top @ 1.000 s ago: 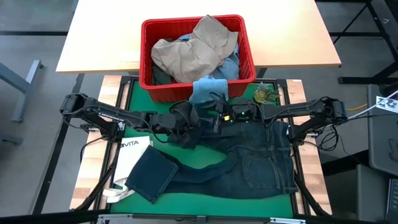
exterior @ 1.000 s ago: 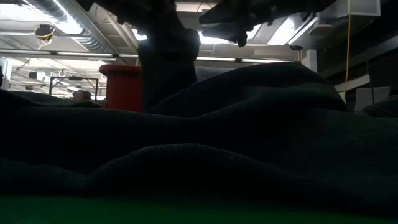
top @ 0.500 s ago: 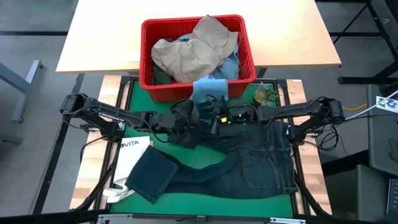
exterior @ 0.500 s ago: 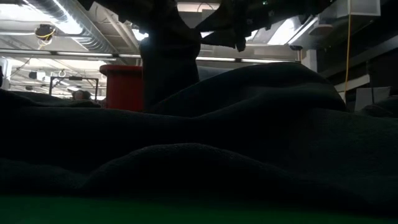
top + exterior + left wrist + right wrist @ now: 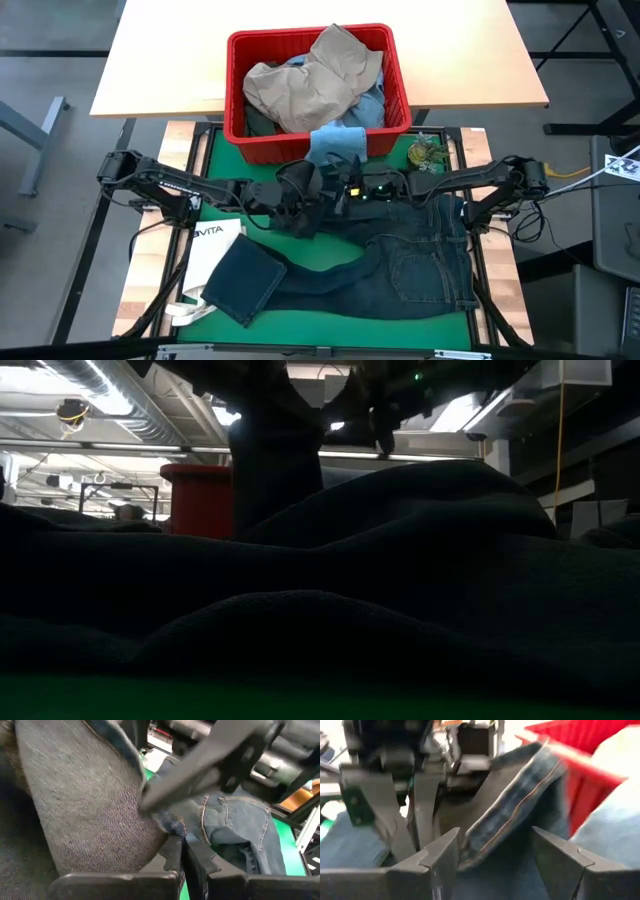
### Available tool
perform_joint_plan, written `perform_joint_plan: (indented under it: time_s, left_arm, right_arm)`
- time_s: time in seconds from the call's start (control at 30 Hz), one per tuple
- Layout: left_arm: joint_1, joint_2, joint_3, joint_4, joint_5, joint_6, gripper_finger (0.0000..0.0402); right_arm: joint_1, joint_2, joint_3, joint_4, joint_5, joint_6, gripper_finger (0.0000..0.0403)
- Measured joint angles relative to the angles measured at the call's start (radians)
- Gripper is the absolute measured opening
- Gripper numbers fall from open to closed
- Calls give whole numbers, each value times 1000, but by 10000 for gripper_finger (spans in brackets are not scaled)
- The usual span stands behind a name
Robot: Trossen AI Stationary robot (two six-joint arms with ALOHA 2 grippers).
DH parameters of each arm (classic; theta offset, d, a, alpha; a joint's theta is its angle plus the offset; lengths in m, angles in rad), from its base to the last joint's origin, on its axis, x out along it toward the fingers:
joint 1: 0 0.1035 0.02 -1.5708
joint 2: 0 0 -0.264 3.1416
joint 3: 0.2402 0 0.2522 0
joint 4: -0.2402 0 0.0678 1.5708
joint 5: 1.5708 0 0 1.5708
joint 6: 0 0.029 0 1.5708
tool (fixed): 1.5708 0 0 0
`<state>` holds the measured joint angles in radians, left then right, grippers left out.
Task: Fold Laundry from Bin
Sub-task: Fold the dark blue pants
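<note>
Below bin (image 5: 395, 135): left end effector (image 5: 300, 205) clenched on dark jeans (image 5: 400, 260) leg hem; right end effector (image 5: 335, 195) released, alongside.

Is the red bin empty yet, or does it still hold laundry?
Still holding laundry. In the high view the red bin is heaped with khaki trousers, and a light blue cloth hangs over its front rim.

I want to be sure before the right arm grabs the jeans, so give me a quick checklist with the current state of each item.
1. Left gripper shut on dark jeans: ok.
2. Right gripper open: ok.
3. Denim edge lies between right gripper's fingers: ok.
4. The two grippers clear of each other: cannot tell, they are very close.
5. Jeans free of red bin: ok.
</note>
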<state>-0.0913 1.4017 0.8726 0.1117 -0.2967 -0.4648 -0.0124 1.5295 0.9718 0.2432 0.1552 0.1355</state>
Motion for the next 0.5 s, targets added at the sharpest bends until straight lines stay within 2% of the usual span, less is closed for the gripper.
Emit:
perform_joint_plan:
  time_s: [0.13,0.23,0.33,0.47,0.5]
  left_arm:
    - [-9,0,0,0,-1,16,4]
    - [-19,0,0,2,-5,39,5]
    - [-27,0,0,3,-6,62,14]
    - [-29,0,0,5,-5,110,32]
    - [-29,0,0,5,-5,128,37]
  right_arm:
    - [0,28,0,10,-9,26,234]
    - [0,35,0,37,-11,23,204]
    - [0,35,0,57,-16,16,141]
    - [0,36,-1,78,-15,-13,28]
    - [0,36,-1,99,-15,-37,15]
